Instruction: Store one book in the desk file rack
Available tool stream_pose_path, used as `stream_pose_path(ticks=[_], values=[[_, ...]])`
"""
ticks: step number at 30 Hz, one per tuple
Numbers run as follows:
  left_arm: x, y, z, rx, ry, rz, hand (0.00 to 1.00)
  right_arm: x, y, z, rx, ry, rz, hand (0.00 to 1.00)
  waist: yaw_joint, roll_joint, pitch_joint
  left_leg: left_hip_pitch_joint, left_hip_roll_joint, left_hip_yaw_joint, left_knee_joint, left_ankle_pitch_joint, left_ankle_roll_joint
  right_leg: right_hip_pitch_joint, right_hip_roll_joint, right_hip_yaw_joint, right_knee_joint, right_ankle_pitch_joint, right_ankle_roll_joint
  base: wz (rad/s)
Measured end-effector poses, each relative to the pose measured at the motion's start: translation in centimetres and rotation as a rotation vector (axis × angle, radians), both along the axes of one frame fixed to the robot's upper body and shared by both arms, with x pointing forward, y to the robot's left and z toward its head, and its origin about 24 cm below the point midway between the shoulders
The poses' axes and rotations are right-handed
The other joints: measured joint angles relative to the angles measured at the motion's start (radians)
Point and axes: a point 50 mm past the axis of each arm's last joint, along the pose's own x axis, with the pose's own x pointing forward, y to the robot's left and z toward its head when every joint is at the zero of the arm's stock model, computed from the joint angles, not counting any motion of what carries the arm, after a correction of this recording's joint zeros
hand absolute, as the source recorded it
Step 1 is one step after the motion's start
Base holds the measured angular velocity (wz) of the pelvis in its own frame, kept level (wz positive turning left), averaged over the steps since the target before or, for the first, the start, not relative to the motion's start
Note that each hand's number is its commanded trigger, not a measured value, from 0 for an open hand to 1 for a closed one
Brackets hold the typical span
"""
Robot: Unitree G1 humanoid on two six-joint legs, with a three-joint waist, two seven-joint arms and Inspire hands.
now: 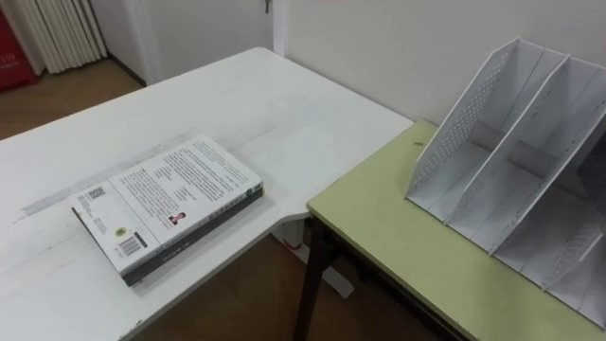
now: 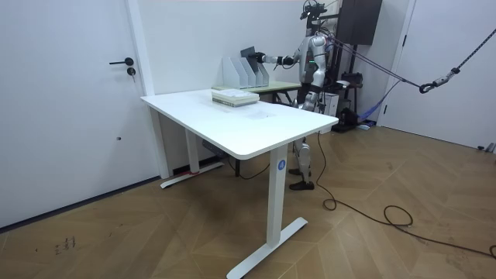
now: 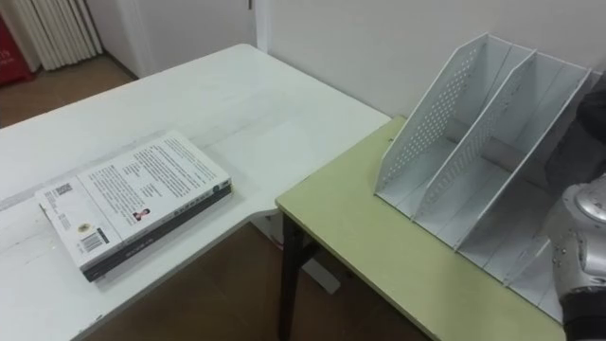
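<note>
A white file rack (image 1: 511,161) with several open slots stands on the green desk (image 1: 398,237) at my right. In the room view my right hand (image 2: 265,57) reaches out over the rack (image 2: 244,74), shut on a dark book (image 2: 249,53) held upright with its lower part in a slot. The book's dark edge (image 3: 592,133) shows at the far right of the right eye view, above my right wrist. A stack of two books (image 1: 166,204), white cover on top, lies on the white table (image 1: 237,104) at my left. My left hand (image 2: 302,85) hangs by my body.
The green desk butts against the white table's corner, with a gap of wood floor below. I stand behind the green desk at the wall. A white door (image 2: 70,108) is on the room view's left. Curtains (image 1: 62,33) hang beyond the table.
</note>
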Motion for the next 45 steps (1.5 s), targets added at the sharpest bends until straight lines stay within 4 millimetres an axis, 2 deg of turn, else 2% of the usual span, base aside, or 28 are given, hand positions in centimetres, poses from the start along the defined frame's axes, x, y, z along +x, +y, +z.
stream_pose_path(ticks=[9, 26, 28, 32, 35, 38, 40, 42, 45], values=[[-0.2, 0.7, 0.2, 0.012, 0.011, -0.008, 0.00, -0.1, -0.4, 0.2, 0.004, 0.000, 0.004, 0.00, -0.010, -0.019, -0.0074, 0.002, -0.001, 0.000, 0.000, 0.001, 0.001, 0.002, -0.001, 0.002, 0.000, 0.000, 0.001, 0.00], [0.0, 0.8, 0.4, 0.030, 0.001, -0.016, 0.00, -0.3, -0.9, 0.7, 0.002, -0.010, -0.002, 0.00, -0.013, -0.014, 0.0000, 0.000, -0.001, 0.001, -0.012, 0.001, 0.001, -0.001, -0.001, 0.001, 0.000, 0.001, 0.001, 0.00], [0.0, 0.8, 0.4, 0.033, 0.003, -0.025, 0.00, -0.1, -0.9, 1.0, 0.020, -0.030, 0.000, 0.00, -0.014, -0.011, 0.0016, -0.001, -0.002, 0.002, -0.014, 0.001, 0.001, -0.002, -0.001, 0.000, -0.001, 0.001, 0.001, 0.00], [0.1, 0.8, 0.4, 0.039, 0.002, -0.042, 0.00, 0.4, -0.4, 2.5, 0.023, -0.090, 0.018, 0.00, -0.012, -0.007, -0.0003, -0.001, -0.002, 0.001, -0.013, 0.001, 0.001, -0.006, -0.001, 0.000, -0.001, 0.001, 0.001, 0.00], [0.2, 0.8, 0.4, 0.042, 0.002, -0.047, 0.00, 0.8, 0.9, 4.7, 0.000, -0.183, 0.087, 0.00, -0.008, -0.006, -0.0010, 0.003, -0.002, 0.004, -0.012, 0.001, 0.001, -0.005, -0.001, 0.004, -0.001, 0.001, 0.001, -0.03], [0.3, 0.8, 0.4, 0.049, -0.001, -0.049, 0.00, 1.2, 2.9, 6.5, -0.062, -0.248, 0.216, 0.00, -0.015, -0.006, 0.0000, 0.007, -0.001, 0.007, -0.012, 0.001, 0.001, -0.002, -0.001, 0.007, -0.002, 0.001, 0.001, -0.01], [0.2, 0.8, 0.3, 0.048, 0.003, -0.048, 0.00, 1.1, 4.4, 7.6, -0.091, -0.304, 0.341, 0.00, -0.007, -0.002, 0.0031, 0.013, 0.000, 0.012, -0.011, 0.001, 0.001, 0.002, 0.001, 0.017, -0.002, 0.002, 0.002, -0.06], [0.3, 0.8, 0.3, 0.048, 0.003, -0.049, 0.00, 1.0, 5.7, 7.7, -0.119, -0.315, 0.457, 0.00, -0.009, 0.000, 0.0046, 0.016, 0.000, 0.011, -0.011, 0.001, 0.001, 0.004, 0.001, 0.023, -0.002, 0.002, 0.002, -0.02], [0.2, 0.7, 0.3, 0.045, 0.006, -0.045, 0.00, 0.1, 8.1, 6.7, -0.091, -0.327, 0.695, 0.00, 0.004, 0.009, 0.0081, 0.019, 0.010, 0.012, -0.013, 0.001, 0.001, 0.005, 0.003, 0.023, 0.000, 0.005, 0.001, -0.03]])
